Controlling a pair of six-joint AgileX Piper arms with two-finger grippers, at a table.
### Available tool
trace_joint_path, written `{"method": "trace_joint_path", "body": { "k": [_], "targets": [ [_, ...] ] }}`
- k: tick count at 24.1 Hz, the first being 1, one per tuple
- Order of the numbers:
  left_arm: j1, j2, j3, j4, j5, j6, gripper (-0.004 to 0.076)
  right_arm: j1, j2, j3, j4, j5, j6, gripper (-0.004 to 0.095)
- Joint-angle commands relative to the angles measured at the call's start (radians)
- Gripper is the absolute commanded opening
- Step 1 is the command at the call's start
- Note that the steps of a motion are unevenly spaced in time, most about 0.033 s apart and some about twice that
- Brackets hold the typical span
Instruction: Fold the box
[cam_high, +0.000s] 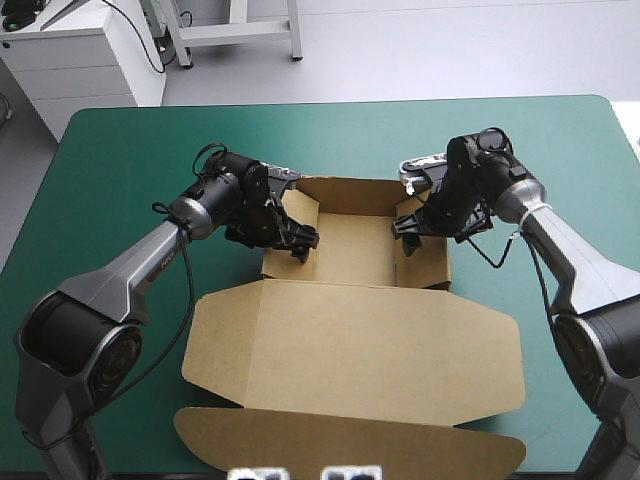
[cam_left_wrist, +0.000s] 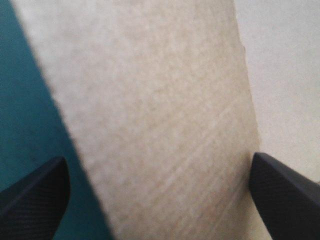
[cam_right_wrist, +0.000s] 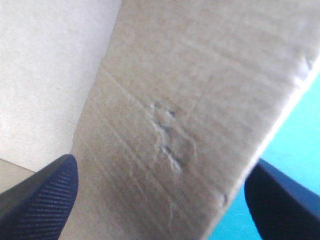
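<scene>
The brown box (cam_high: 355, 250) sits mid-table as an open tray with raised walls. Its lid (cam_high: 360, 350) lies flat toward the near edge, ending in a rounded front flap (cam_high: 350, 445). My left gripper (cam_high: 298, 240) is at the tray's left wall, open, and that wall (cam_left_wrist: 160, 115) stands between its black fingers (cam_left_wrist: 35, 192). My right gripper (cam_high: 410, 228) is at the tray's right wall, also open. The dented board of that wall (cam_right_wrist: 200, 100) fills the gap between its fingers (cam_right_wrist: 45, 195).
The teal-green cover (cam_high: 130, 150) shows beyond the box and on both sides of it. The lid's front flap reaches nearly to the table's near edge. Both arms reach in low over the cover from left and right.
</scene>
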Motion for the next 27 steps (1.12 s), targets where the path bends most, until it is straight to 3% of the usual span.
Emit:
{"method": "trace_joint_path", "body": {
  "k": [1, 8, 10, 11, 13, 22, 27],
  "targets": [
    [-0.003, -0.080, -0.030, -0.010, -0.041, 0.000, 0.0701, -0.002, -0.095, -0.033, 0.000, -0.029, 0.043, 0.0835],
    [-0.003, -0.282, -0.030, 0.131, -0.038, -0.004, 0.0669, -0.002, -0.140, -0.033, 0.004, -0.029, 0.092, 0.0835],
    [-0.003, -0.370, -0.030, 0.194, 0.005, 0.023, 0.0510, -0.002, -0.140, -0.033, 0.004, -0.032, 0.096, 0.0832],
    [-0.003, -0.415, -0.030, 0.226, 0.063, 0.065, 0.0369, -0.002, -0.140, -0.033, 0.004, -0.034, 0.098, 0.0833],
    [-0.003, -0.489, -0.030, 0.265, 0.178, 0.127, 0.0015, -0.002, -0.140, -0.033, 0.003, -0.045, 0.104, 0.0833],
    [-0.003, -0.758, 0.093, 0.246, 0.176, 0.146, -0.0004, -0.002, -0.134, -0.033, -0.005, -0.080, 0.107, 0.0833],
    [-0.003, -0.932, 0.253, 0.246, 0.176, 0.128, -0.0007, -0.002, -0.106, -0.032, -0.016, -0.080, 0.098, 0.0833]
  ]
}}
